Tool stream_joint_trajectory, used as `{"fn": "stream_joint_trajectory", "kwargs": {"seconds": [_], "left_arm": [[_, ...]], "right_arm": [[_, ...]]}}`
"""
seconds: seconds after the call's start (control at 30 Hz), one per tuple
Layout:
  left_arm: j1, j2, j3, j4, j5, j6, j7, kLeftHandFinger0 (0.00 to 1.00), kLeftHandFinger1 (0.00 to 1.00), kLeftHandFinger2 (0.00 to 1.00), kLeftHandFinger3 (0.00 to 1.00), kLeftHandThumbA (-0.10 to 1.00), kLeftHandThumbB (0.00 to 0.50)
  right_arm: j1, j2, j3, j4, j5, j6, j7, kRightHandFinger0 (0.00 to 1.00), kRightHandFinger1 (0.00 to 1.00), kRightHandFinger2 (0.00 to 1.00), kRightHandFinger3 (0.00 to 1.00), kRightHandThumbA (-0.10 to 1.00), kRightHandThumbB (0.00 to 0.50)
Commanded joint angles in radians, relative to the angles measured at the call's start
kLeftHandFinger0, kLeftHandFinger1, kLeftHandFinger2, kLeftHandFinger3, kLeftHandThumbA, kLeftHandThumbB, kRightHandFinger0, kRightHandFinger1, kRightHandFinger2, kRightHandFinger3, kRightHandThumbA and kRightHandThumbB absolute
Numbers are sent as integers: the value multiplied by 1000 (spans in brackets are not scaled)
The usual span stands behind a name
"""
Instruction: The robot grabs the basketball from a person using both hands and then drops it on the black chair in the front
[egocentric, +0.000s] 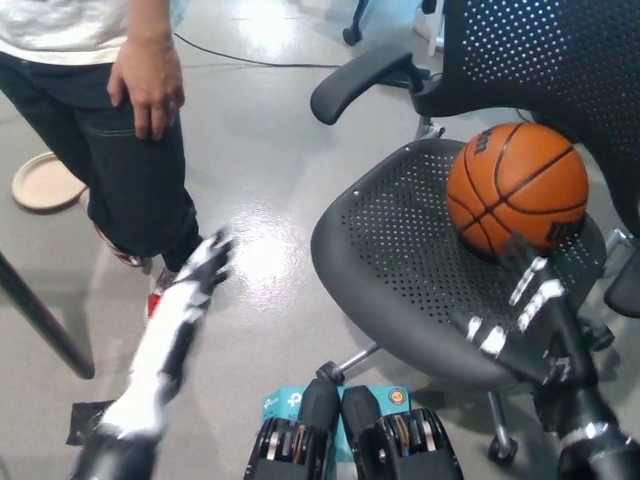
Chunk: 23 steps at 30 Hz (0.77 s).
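**Basketball on the chair seat, both hands free of it**

On the perforated seat of the black chair (430, 290), seen from the head camera, the orange basketball (517, 188) rests toward the back, close against the mesh backrest, with part of its dark lettering showing low on its right side. No hand touches it. The chair's left armrest (362, 78) curves out above and to the picture's left of the seat, and its star base with castors shows beneath.

The black right hand (525, 315) is at the lower right, over the front right part of the seat, just below the ball and apart from it. Its fingers are spread and it holds nothing; silver bands show along them.

The white left hand (203, 268) is at the lower left, over the grey floor (270, 180), well apart from the chair. It is smeared with motion blur, so whether its fingers are apart or closed cannot be told, though nothing is seen in it.

A person (110, 120) in a white top and dark trousers stands at the upper left, one hand (147, 85) hanging loose at the side, a red and white shoe (158, 300) just beside the white hand. A round tan plate (45, 182) lies on the floor at the far left.
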Motion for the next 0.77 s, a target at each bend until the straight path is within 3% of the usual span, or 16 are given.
{"fn": "stream_joint_trajectory", "kwargs": {"seconds": [0.0,0.43,0.73], "left_arm": [[42,29,76,6,-120,-132,-29,1000,1000,1000,1000,1000,110],[96,0,122,152,-174,-166,-59,1000,1000,1000,1000,1000,92],[86,10,115,278,-129,-224,-57,1000,1000,1000,1000,1000,102]], "right_arm": [[8,12,14,64,-90,-189,22,1000,1000,1000,1000,1000,129],[48,4,-18,259,-93,-276,37,1000,1000,1000,1000,1000,123],[60,2,-29,285,-80,-295,52,1000,1000,1000,1000,1000,128]]}}
